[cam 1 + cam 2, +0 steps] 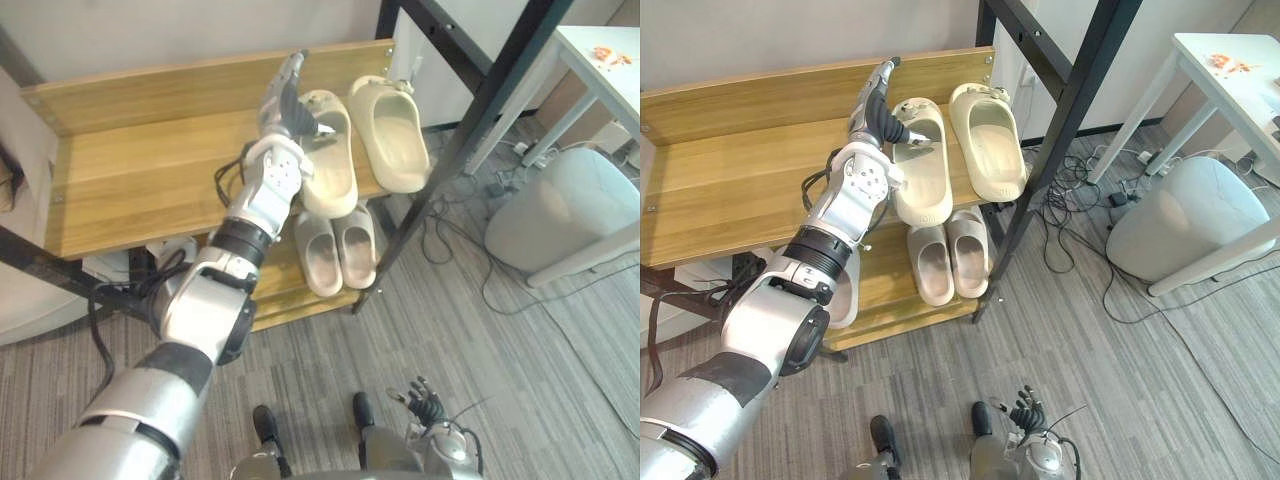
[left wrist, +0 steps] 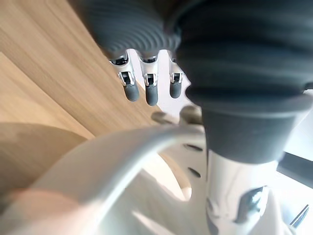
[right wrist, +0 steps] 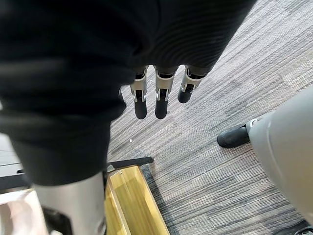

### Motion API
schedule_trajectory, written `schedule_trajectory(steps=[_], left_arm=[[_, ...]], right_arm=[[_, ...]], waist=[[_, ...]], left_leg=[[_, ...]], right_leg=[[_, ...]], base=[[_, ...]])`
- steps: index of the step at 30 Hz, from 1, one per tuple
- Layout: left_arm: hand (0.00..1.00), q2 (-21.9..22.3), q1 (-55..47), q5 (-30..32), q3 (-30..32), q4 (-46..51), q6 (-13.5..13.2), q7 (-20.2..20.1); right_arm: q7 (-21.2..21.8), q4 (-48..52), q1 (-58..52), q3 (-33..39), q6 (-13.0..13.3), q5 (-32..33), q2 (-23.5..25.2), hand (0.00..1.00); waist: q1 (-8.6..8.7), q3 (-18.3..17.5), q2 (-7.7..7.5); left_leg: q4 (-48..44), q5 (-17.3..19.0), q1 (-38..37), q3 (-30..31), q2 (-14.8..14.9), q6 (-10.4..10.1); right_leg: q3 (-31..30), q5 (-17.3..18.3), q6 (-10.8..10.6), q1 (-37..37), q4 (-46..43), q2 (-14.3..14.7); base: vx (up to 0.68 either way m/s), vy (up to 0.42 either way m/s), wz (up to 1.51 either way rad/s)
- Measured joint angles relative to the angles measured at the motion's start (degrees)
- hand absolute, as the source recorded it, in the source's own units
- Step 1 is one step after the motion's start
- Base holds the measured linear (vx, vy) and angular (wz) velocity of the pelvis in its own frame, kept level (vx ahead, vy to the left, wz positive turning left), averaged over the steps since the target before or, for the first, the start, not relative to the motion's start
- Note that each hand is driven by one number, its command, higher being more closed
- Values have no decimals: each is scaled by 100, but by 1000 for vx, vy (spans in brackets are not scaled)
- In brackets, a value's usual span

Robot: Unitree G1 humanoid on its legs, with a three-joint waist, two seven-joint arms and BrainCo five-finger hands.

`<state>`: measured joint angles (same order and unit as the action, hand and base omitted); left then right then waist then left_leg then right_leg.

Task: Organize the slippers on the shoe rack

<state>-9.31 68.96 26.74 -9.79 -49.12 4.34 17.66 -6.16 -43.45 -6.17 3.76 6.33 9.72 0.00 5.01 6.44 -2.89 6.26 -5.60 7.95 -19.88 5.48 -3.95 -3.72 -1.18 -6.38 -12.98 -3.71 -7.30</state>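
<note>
Left hand [image 1: 875, 120]: fingers straight, thumb on slipper [image 1: 925, 190], rack [image 1: 730, 190] top shelf. Right hand [image 1: 425, 405]: fingers relaxed, empty, low before rack.

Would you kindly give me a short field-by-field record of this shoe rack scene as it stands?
upper shelf: left cream slipper and right cream slipper side by side at the right end of the shoe rack
lower shelf: beige pair, below the cream ones
left hand: at the left cream slipper, fingers straight along its outer side, thumb over its strap
right hand: low above the carpet, fingers relaxed, holding nothing
</note>
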Motion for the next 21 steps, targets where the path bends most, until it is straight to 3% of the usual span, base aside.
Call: schedule_trajectory(steps=[10, 21], left_arm=[[0, -14, -129, -226, -11, 270, -15, 93], [0, -323, -1842, -976, -89, 2451, -490, 252]], right_arm=[[-3, -22, 8, 1, -16, 0, -2, 0], [-31, -334, 129, -2, -106, 41, -5, 0]], waist=[[-68, 0, 13], [-262, -57, 191]], left_leg=[[-26, -67, -97, 51, -4, -9], [2, -129, -193, 344, -21, 11]], right_leg=[[58, 1, 2, 131, 7, -5], [405, 32, 25, 433, 30, -45]], base=[[-3, 10, 2], [-25, 14, 15]])
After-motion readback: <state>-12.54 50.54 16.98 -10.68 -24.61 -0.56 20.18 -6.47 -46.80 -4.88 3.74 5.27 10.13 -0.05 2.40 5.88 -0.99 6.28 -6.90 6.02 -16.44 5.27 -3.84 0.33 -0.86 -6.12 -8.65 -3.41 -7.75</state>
